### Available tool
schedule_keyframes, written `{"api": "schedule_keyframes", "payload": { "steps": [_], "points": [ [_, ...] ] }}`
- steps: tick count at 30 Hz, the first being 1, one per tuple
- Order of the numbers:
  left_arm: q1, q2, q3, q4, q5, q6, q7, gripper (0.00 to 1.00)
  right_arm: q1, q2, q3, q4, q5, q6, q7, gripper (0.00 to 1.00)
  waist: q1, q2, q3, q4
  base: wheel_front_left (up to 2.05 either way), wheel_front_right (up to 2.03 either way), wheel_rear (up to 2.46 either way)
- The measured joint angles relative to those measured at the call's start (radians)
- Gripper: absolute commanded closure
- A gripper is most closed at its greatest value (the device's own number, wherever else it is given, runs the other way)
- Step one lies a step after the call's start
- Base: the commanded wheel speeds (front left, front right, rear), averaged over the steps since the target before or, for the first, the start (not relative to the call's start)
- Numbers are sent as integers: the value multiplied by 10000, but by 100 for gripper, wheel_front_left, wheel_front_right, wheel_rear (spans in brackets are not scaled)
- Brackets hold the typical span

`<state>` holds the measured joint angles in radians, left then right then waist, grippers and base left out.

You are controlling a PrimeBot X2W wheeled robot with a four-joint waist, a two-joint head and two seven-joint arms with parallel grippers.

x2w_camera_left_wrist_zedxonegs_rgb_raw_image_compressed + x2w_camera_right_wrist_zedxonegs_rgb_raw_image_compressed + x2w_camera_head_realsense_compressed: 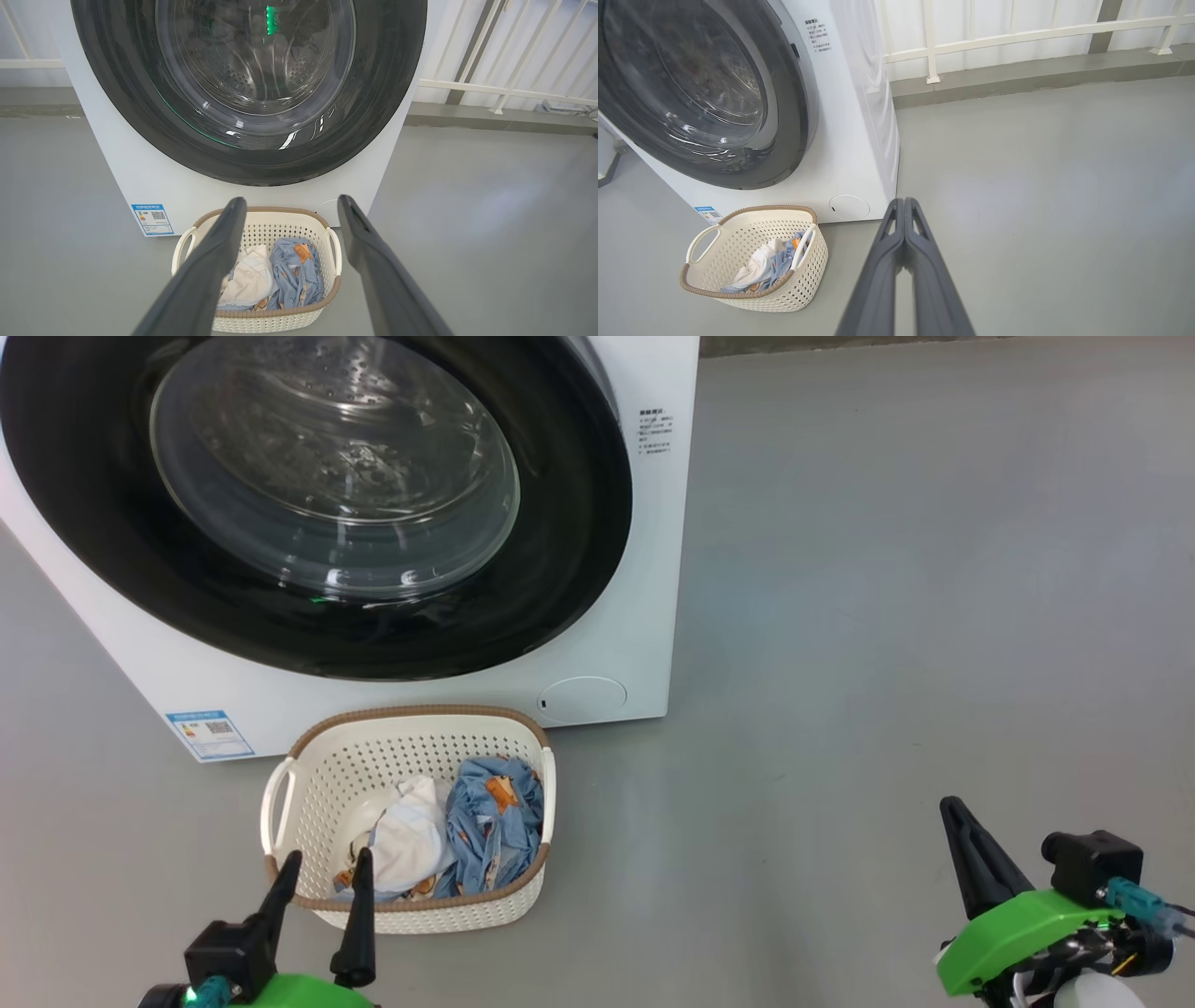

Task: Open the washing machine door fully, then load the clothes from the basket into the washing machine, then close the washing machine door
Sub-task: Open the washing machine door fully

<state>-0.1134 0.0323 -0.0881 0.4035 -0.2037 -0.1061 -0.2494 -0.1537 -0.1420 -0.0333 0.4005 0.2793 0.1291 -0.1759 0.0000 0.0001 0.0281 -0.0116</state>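
Note:
The white washing machine (pixel 616 644) stands ahead with its round black-ringed door (pixel 579 523) shut against the front. On the floor before it sits the cream basket (pixel 322 775), holding the clothes (pixel 490 826): a white cloth and light blue printed fabric. My left gripper (pixel 322 868) hovers open just short of the basket's near rim, nothing between its fingers. Off to the right, my right gripper (pixel 954 807) is shut and empty over bare floor. The left wrist view looks past the open fingers (pixel 224 233) at the basket (pixel 261 317) and door (pixel 383 93). In the right wrist view the fingertips (pixel 903 203) meet.
Grey floor (pixel 887 616) stretches to the right of the machine. A white railing (pixel 1017 35) and a low kerb run along the back wall. A round service flap (pixel 581 698) and a blue sticker (pixel 210 733) mark the machine's lower front.

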Motion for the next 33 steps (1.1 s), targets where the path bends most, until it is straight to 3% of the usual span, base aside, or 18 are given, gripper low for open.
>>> {"api": "schedule_keyframes", "payload": {
  "steps": [14,24,33],
  "points": [
    [-356,0,-132,-389,174,96,0,0,-1040,-211,196,336,2644,0,353,100,0,0,501,210,0,0,0],
    [-895,-2,-483,-830,173,230,-2,0,-2559,-541,171,539,6378,0,1212,100,1,0,1447,532,0,0,0],
    [-1463,-4,-761,-1198,58,330,-2,0,-4384,-581,-545,1143,10000,0,2872,100,1,0,2363,901,0,0,0]
  ]
}}
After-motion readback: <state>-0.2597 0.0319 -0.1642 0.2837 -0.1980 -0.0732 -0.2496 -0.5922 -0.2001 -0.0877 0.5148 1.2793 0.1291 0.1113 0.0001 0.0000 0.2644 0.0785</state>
